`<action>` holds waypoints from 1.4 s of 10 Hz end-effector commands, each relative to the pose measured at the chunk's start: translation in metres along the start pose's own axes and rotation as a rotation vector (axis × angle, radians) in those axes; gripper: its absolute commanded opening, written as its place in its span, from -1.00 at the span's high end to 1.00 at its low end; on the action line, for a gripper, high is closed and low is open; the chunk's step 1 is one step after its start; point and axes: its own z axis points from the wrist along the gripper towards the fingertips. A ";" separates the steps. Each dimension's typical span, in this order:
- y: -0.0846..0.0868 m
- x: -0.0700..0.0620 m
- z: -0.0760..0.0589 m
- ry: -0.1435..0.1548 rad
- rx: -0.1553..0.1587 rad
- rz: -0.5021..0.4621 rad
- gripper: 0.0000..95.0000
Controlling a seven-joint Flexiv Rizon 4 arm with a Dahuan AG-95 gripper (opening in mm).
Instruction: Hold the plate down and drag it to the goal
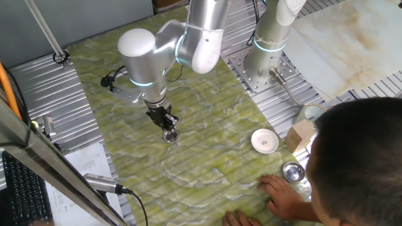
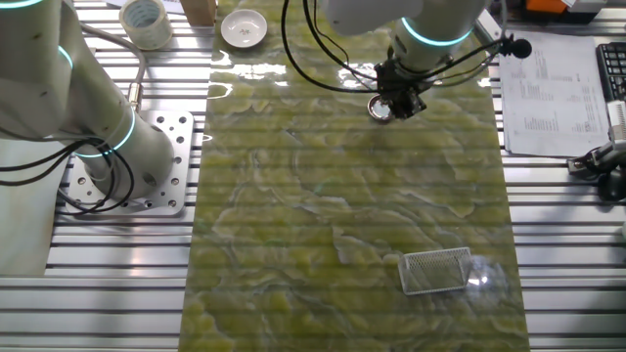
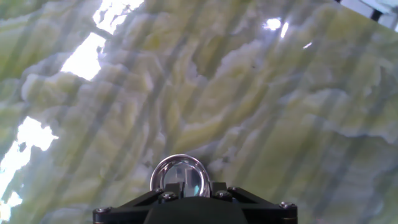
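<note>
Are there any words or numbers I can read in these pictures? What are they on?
None can be read.
Printed paper sheets beside the green mat: lines of text, too small and blurred to read.
Tape roll, white dish, plate: no readable writing shows.

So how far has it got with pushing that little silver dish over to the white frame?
Early days. Done: the end effector has reached the plate and sits right at its rim, seemingly pressing down; the hand view shows the dish just by the fingers. In hand: holding it down to start the drag. Left: nearly the whole slide, since the goal lies far across the green mat.
</note>
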 end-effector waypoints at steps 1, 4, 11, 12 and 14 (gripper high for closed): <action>0.012 -0.005 0.005 -0.002 0.005 0.114 1.00; 0.018 -0.007 0.009 0.021 0.036 0.137 1.00; 0.018 0.003 0.016 0.035 0.051 0.144 1.00; 0.018 0.003 0.016 0.034 0.051 0.144 1.00; 0.018 0.003 0.016 0.038 0.051 0.146 1.00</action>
